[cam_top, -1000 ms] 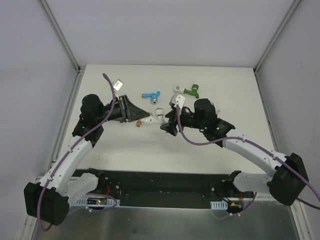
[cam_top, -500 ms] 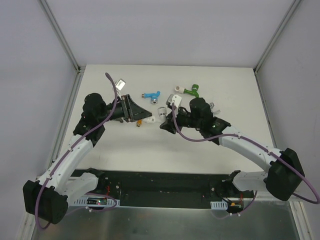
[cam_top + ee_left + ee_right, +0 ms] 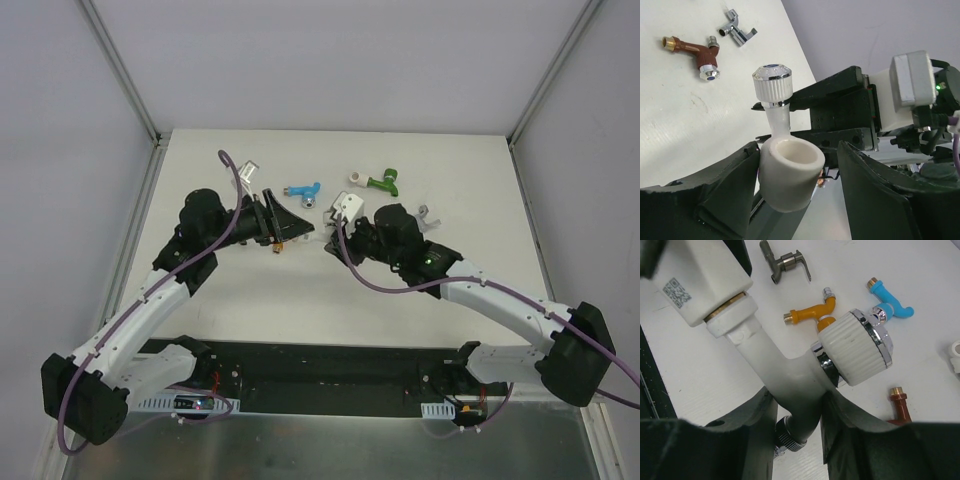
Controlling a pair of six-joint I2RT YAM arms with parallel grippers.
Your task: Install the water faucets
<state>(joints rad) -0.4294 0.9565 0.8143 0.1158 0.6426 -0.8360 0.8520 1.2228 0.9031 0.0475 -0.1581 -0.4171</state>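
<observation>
White plastic faucet (image 3: 790,385) with the ribbed knob and chrome ring is up off the pale counter (image 3: 250,290), roughly mid-way across, right between the two arms. The right gripper (image 3: 795,422) has both fingers pinched tight on its bent body, just under the knob. The faucet's stem is joined to the short white cylindrical fitting (image 3: 790,175). The left gripper (image 3: 797,150) sits around that fitting with its fingers spread: one pad looks like it's touching the fitting's side, the other stands clear with a visible gap. Just beside the left gripper's tip, the small orange plastic faucet (image 3: 280,245) is lying on the counter. A bit further back is the light blue plastic faucet (image 3: 303,190), and off to the right of that, near the far edge, the green plastic faucet (image 3: 382,183). The grey metallic-looking faucet (image 3: 428,213) lies just behind the right arm. The left wrist camera shows the brown plastic faucet with the brass end (image 3: 695,50) lying near the grey one.
</observation>
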